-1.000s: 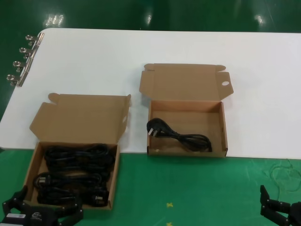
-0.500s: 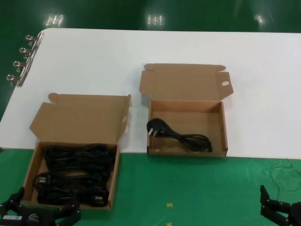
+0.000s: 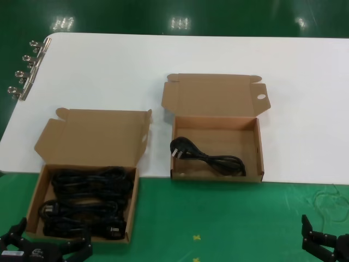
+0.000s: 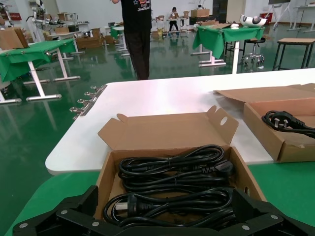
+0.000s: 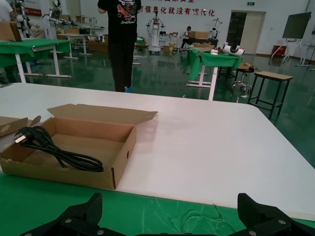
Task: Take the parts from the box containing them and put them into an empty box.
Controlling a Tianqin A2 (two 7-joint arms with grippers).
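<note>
The box containing the parts (image 3: pixel 35 196) lies open on the green mat at the front left, with several bundled black power cords (image 3: pixel 87 199) inside; it also shows in the left wrist view (image 4: pixel 106 169) with the cords (image 4: pixel 172 172). The other box (image 3: pixel 260 150), with a round hole in its side tab (image 3: pixel 261 96), sits on the white table and holds one cord (image 3: pixel 207 157); it also shows in the right wrist view (image 5: pixel 123 157). My left gripper (image 3: pixel 53 243) is open and empty, low before the full box's near edge (image 4: pixel 167 209). My right gripper (image 3: pixel 326 243) is open and empty at the front right (image 5: pixel 170 209).
The white table (image 3: pixel 109 71) has metal binder clips (image 3: pixel 24 71) along its far left edge. A tangle of thin clear thread (image 3: pixel 330 204) lies on the green mat (image 3: pixel 218 218) ahead of my right gripper. A person (image 5: pixel 118 34) stands beyond the table.
My left gripper has drawn back a little toward the near edge of the view, away from the full box. The boxes, cords and right gripper have not moved.
</note>
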